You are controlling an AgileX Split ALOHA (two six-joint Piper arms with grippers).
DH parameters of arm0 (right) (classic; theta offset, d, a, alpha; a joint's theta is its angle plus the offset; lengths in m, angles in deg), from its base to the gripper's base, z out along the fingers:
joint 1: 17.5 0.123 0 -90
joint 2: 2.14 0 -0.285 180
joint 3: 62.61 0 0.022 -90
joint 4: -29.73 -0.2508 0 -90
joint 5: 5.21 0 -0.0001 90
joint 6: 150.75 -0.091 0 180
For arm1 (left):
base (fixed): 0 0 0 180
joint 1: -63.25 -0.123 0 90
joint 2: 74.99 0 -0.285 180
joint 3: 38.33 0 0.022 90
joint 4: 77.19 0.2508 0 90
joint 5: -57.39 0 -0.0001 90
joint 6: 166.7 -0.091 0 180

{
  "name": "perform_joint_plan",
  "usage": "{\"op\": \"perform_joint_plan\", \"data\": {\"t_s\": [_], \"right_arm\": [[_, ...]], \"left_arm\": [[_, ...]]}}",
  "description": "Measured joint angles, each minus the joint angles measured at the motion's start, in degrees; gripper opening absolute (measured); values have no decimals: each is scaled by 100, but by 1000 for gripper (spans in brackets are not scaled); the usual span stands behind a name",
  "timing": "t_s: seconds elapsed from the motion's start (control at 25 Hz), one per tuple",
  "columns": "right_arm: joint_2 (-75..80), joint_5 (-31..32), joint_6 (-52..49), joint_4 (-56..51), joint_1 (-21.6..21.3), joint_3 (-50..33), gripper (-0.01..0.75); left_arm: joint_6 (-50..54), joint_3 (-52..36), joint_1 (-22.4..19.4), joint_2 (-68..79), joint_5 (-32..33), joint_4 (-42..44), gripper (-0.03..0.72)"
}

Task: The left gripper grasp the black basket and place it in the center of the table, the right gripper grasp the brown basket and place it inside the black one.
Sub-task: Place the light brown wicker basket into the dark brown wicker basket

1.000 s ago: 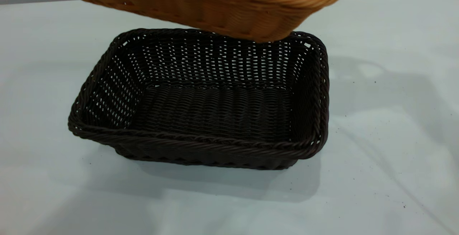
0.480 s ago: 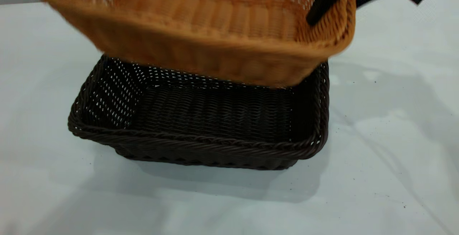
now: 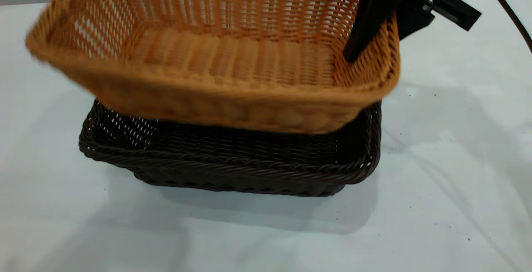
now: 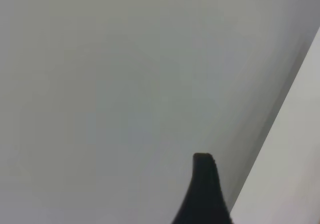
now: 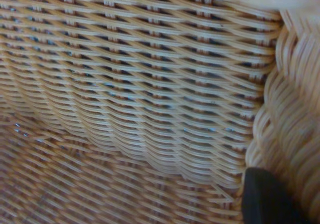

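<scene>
While pinching the brown basket at its short wall, 1 finger inside and 1 outside, the right gripper should level it squarely over the black basket on the table beneath those fingers, then lower gently. Now lower and nearer than 0.5 s ago. Left gripper away from both; fingers impossible to judge.

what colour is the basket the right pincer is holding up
Orange-tan wicker, open weave: the brown basket, clearest in the exterior view.
</scene>
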Motion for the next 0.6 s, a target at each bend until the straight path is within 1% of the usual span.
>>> {"op": "perform_joint_plan", "data": {"t_s": [0.36, 0.6], "right_arm": [[0, -145, -285, 133, 0, -5, 103], [93, -124, -450, 101, 0, -5, 103]], "left_arm": [[0, 0, 0, 0, -17, 0, 491], [0, 0, 0, 0, -132, 0, 491]]}}
